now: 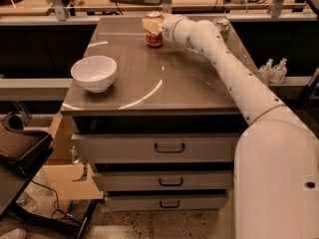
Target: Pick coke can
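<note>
The coke can is a small red can standing upright at the far middle of the grey table top. My gripper is right at the can's top, reaching in from the right on the long white arm. The gripper covers part of the can just below its top, so the can's top edge and red lower body show. The can's base appears to rest on the table.
A white bowl sits at the table's left front. A white-and-green patterned can stands at the far right, behind the arm. Drawers are below the top. Bottles stand on the right, and a cardboard box on the left.
</note>
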Tool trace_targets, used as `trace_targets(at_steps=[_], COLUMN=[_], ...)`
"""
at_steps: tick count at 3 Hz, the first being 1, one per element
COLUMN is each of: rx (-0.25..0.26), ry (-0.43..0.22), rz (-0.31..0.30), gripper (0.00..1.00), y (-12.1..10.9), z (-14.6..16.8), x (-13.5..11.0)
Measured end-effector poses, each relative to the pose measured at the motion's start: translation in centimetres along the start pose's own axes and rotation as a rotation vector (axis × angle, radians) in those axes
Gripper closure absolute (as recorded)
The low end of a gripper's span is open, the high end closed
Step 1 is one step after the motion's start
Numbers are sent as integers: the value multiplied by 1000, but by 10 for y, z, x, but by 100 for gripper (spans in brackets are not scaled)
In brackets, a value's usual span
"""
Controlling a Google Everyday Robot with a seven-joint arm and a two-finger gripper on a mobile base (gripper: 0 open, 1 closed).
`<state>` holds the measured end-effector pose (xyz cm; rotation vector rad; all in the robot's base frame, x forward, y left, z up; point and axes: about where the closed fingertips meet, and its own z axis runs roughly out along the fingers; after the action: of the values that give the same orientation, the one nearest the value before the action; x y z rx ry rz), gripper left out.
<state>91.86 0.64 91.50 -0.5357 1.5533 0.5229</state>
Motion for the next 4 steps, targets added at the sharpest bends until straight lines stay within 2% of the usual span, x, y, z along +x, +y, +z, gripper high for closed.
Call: trace_targets(at_steps=[1, 4], rx=[-2, -13], ry=[1, -5], rz=[0, 14], gripper=[100, 100], y=[2, 5], z=[1, 3], x=[1, 2])
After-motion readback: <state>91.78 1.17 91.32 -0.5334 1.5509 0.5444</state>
